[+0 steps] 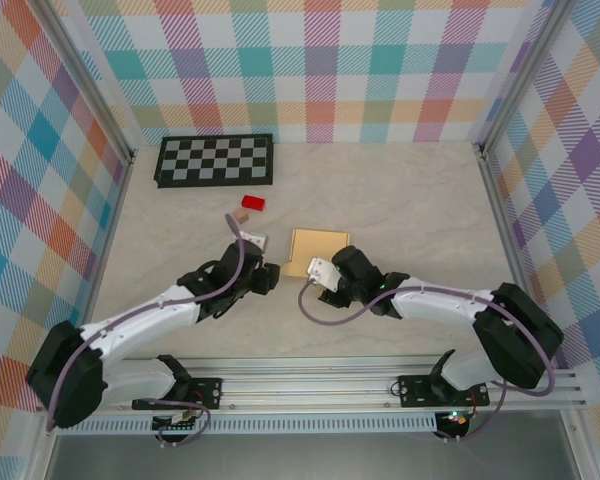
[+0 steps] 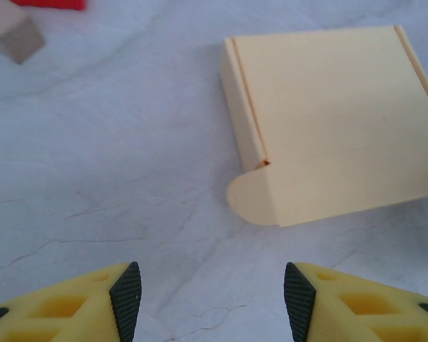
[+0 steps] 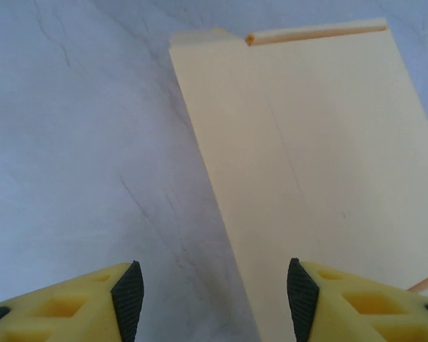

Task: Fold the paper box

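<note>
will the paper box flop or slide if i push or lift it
The paper box looks like thin card, so probably light and bendy; its rounded flap would likely flex if pinched. Lying flat on the smooth table, it should slide rather than tip when pushed. Its low edge may be hard to get under.

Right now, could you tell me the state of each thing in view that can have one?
paper box: closed, flat on the table, rounded tab sticking out, not gripped.
left hand: open, empty, short of the box.
right hand: open, empty, at the box's edge.
red block: lying on the table.
tan cube: resting on the table.
checkerboard: flat by the back wall.
</note>
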Controlling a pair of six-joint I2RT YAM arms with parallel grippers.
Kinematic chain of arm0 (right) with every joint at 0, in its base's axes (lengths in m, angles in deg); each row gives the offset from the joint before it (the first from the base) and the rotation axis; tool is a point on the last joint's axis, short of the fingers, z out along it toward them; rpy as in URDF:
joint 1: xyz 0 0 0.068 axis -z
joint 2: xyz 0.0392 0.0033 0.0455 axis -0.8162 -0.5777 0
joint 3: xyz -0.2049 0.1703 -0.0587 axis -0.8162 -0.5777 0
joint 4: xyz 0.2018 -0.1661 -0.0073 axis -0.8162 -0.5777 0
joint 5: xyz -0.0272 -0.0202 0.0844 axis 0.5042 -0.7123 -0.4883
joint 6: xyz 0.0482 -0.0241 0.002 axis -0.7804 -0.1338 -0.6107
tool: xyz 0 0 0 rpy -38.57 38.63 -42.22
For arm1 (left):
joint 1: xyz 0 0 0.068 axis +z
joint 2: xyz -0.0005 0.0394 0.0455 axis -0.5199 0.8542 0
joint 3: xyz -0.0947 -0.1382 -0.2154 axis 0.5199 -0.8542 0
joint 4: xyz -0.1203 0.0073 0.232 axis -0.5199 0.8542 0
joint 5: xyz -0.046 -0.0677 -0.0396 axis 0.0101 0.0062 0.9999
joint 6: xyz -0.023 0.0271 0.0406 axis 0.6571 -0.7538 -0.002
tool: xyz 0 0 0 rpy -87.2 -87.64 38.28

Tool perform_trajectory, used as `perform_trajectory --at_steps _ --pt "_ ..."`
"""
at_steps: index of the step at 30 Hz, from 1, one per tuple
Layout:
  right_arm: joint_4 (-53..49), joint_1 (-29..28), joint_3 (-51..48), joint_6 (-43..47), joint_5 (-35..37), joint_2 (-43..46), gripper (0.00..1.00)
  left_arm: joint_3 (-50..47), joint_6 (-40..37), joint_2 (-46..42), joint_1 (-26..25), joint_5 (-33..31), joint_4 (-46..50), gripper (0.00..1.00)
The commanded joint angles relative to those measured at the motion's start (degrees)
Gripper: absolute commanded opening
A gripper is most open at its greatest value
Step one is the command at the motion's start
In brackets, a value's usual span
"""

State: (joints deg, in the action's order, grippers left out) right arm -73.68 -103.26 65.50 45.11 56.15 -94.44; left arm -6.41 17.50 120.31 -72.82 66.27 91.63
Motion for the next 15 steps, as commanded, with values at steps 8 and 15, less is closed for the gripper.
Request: perform_trajectory --at_steps 8,15 --pt "33.15 -4.81 -5.06 26.84 19.99 -13.00 0.54 -16.97 19.59 -33.85 0.54 -21.49 6.26 0.53" --pt "44.50 -6.81 -4.20 32.66 26.86 -20.99 0.40 -18.48 21.34 -44.13 0.79 -23.55 14.85 0.51"
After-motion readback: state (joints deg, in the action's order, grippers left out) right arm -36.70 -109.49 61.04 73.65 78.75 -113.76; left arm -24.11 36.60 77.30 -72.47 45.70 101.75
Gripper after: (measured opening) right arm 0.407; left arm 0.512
